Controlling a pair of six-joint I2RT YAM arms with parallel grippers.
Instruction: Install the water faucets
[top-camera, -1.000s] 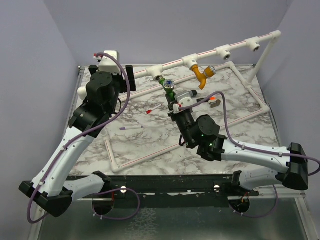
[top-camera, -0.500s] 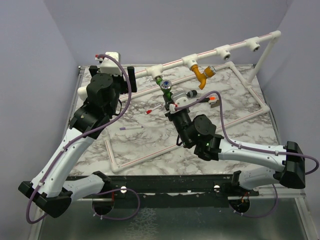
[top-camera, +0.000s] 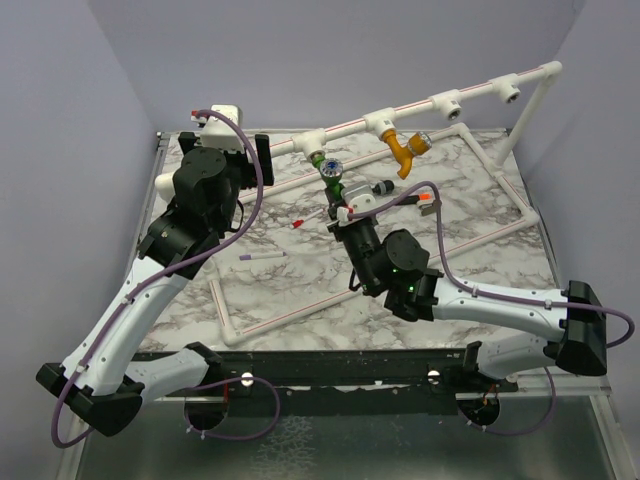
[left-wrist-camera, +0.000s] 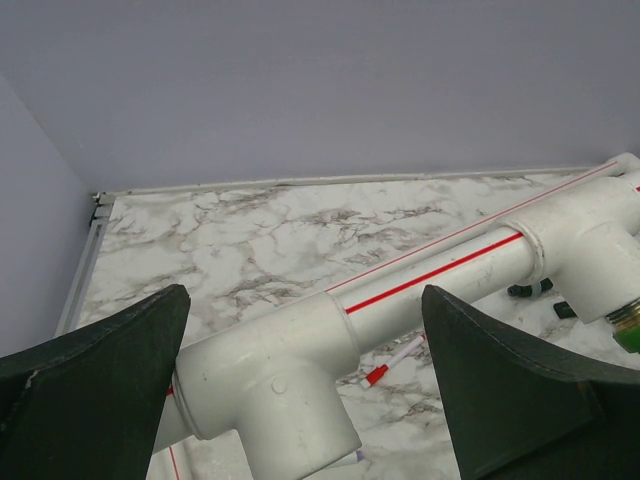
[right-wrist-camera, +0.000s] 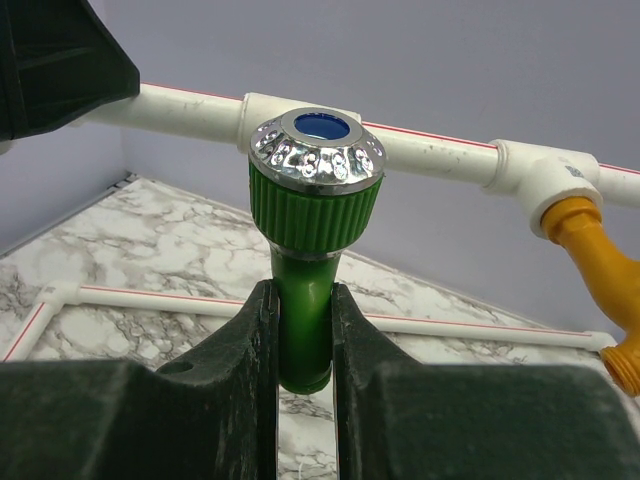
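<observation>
Fingers (right-wrist-camera: 250, 390) of the right gripper (right-wrist-camera: 303, 300) are clenched on the thin stem of the green faucet (right-wrist-camera: 315, 205), held at a T-socket (right-wrist-camera: 262, 108) of the pipe frame (right-wrist-camera: 440, 150), near the orange faucet (right-wrist-camera: 588, 245). Astride the pipe, the left gripper (left-wrist-camera: 300, 300) stands released. The green faucet seems light, stiff and smooth; the stem gives a better hold than the shiny cap (right-wrist-camera: 318, 145).

I hold the left gripper (left-wrist-camera: 305, 350) spread wide, arm extended forward; the right gripper (right-wrist-camera: 305, 345) is clamped tight, arm angled inward.
</observation>
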